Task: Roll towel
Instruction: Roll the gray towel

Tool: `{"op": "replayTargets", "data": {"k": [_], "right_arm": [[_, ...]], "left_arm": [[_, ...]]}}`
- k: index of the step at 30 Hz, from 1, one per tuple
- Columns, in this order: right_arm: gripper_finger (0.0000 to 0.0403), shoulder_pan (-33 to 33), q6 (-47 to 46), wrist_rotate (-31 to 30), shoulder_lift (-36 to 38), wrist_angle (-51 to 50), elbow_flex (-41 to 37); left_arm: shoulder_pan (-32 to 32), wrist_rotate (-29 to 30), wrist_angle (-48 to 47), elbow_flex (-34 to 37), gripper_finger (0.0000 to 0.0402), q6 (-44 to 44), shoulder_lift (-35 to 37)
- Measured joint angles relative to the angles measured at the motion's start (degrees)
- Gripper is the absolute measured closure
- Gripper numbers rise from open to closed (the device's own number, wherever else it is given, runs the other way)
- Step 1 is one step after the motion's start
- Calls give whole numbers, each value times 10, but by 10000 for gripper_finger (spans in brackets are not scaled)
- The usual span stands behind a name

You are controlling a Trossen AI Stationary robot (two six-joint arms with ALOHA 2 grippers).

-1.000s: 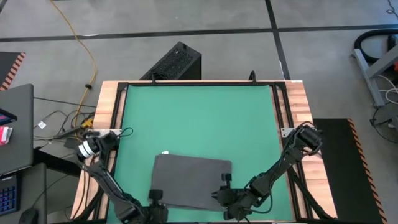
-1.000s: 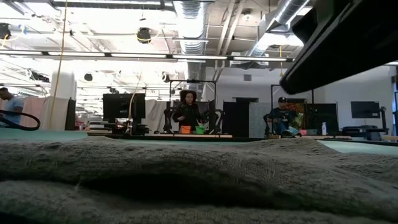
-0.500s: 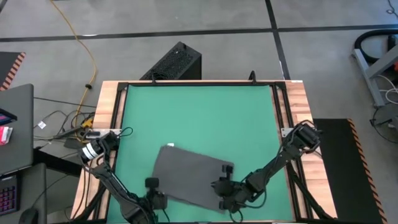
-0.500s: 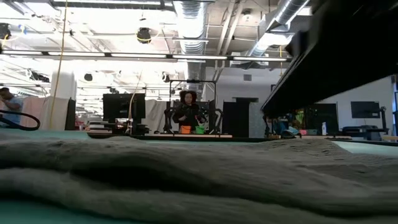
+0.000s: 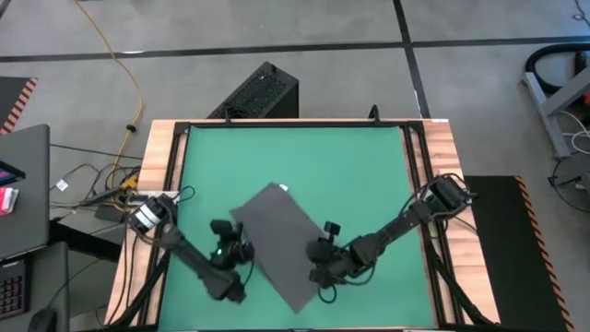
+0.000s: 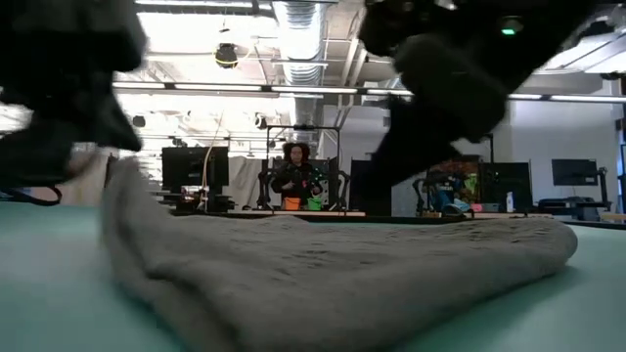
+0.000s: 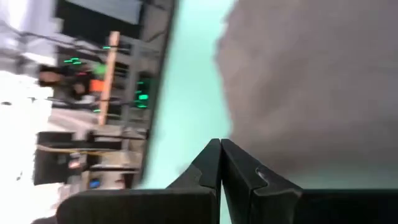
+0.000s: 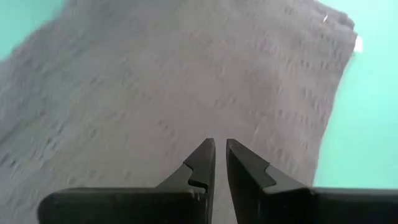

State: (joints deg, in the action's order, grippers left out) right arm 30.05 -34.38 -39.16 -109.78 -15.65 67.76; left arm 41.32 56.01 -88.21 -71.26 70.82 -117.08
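The dark grey towel [image 5: 277,242] lies askew on the green table, one corner with the small white tag [image 5: 283,189] pointing to the far side. It fills the right wrist view [image 8: 186,81]. My left gripper [image 5: 241,249] is shut at the towel's left long edge. My right gripper [image 5: 320,261] is part open at its right edge. In the low view the towel [image 6: 333,264] lies mostly flat, with its left end [image 6: 122,186] raised under my left gripper [image 6: 68,117]. My left gripper pinches the towel's left edge [image 7: 239,134] between its two fingers, slanting down from the table's left. That edge is raised a little; the remainder lies on the table. My right gripper has its fingertips [image 8: 202,155] just above the towel near its right edge, slanting from the right. No cloth sits between them.
The table's wooden rails and black frame [image 5: 166,166] run along both sides. Bare green surface [image 5: 295,152] lies beyond the towel. A laptop [image 5: 23,184] and cables sit off the table's left. People and desks show in the room behind [image 6: 293,176].
Both grippers have gone from the near edge toward the table's middle, the left one dragging the towel along the table. The towel has turned about from lying crosswise to lying slantwise, its tag corner swinging to the far side.
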Motion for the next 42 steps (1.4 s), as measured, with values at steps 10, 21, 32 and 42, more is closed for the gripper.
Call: {"op": "replayTargets", "data": {"k": [10, 21, 32, 42], "right_arm": [[337, -34, 101, 3, 0, -83, 73], [337, -4, 148, 30, 1, -277, 137], [337, 76, 70, 98, 1, -299, 136], [337, 144, -59, 62, 0, -337, 136]], "left_arm": [[-20, -21, 12, 60, 401, 40, 53], [121, -61, 565, 60, 401, -351, 220], [8, -263, 685, 61, 380, -451, 145], [-8, -242, 807, 60, 380, -556, 71]]}}
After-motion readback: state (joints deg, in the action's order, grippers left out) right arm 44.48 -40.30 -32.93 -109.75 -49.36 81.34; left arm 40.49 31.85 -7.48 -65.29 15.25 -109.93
